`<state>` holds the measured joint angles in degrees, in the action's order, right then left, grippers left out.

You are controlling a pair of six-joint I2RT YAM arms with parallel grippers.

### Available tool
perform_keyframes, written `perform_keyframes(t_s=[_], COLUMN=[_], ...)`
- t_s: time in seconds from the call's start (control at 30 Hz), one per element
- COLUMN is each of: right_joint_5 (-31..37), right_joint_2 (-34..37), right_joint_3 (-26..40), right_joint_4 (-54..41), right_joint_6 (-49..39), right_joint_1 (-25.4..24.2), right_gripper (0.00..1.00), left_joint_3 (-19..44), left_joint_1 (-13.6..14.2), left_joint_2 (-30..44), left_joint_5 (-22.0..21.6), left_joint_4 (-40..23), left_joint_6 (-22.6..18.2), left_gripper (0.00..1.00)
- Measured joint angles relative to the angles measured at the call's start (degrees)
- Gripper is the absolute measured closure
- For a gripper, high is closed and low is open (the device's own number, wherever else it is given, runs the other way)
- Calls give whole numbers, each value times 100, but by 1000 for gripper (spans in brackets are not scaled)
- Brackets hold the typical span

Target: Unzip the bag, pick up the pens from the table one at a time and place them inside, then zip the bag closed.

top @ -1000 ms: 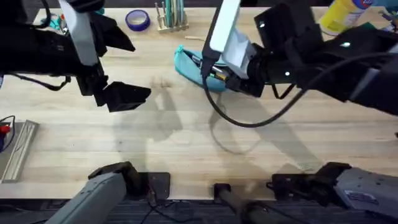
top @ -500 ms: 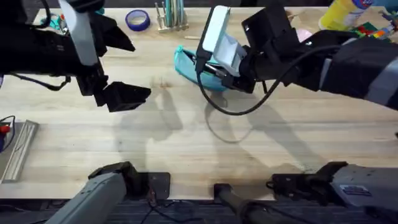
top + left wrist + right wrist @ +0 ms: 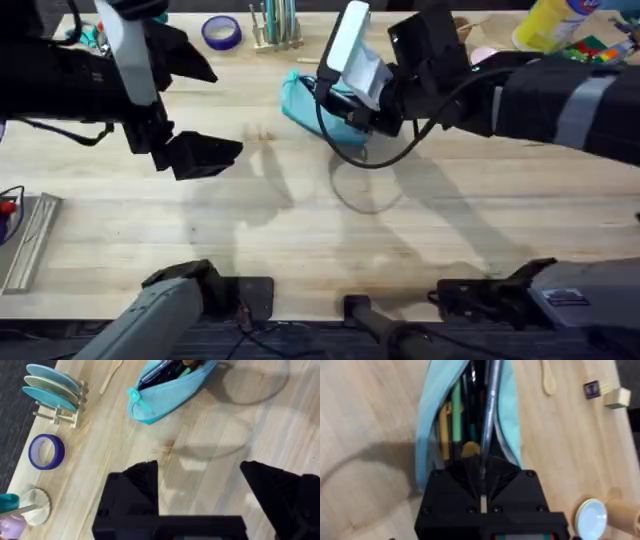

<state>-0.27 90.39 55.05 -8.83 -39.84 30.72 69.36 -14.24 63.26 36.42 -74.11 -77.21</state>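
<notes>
Right hand (image 3: 482, 472), pinched on the silver pen (image 3: 490, 405) over the open bag (image 3: 427, 425): lower it lengthwise before releasing; left hand (image 3: 200, 495) spread wide.

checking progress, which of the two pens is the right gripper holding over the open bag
The silver metal pen: the right gripper pinches its lower end, its shaft pointing into the open teal bag. The green pen already lies inside, untouched.

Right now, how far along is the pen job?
Done: the bag is unzipped, and a green pen already lies inside. In hand: the right hand is shut on the silver pen, lowering it into the opening. Left: release it, then zip the bag. The left hand hangs open.
</notes>
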Motion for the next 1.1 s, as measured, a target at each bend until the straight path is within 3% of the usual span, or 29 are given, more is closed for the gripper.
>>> perform_keyframes(t_s=[0.53, 0.87, 1.1], right_joint_5=[-22, -21, -19], right_joint_2=[0, -119, -129], right_joint_3=[0, 0, 0], right_joint_4=[-67, -636, -592], right_joint_6=[-32, -1005, -974], right_joint_1=[2, 203, 198], right_gripper=[971, 970, 969], left_joint_3=[0, 0, 0], left_joint_1=[0, 0, 0], left_joint_2=[0, 0, 0], left_joint_5=[0, 0, 0], left_joint_4=[0, 1, 0], left_joint_6=[0, 0, 0], left_gripper=[7, 8, 7])
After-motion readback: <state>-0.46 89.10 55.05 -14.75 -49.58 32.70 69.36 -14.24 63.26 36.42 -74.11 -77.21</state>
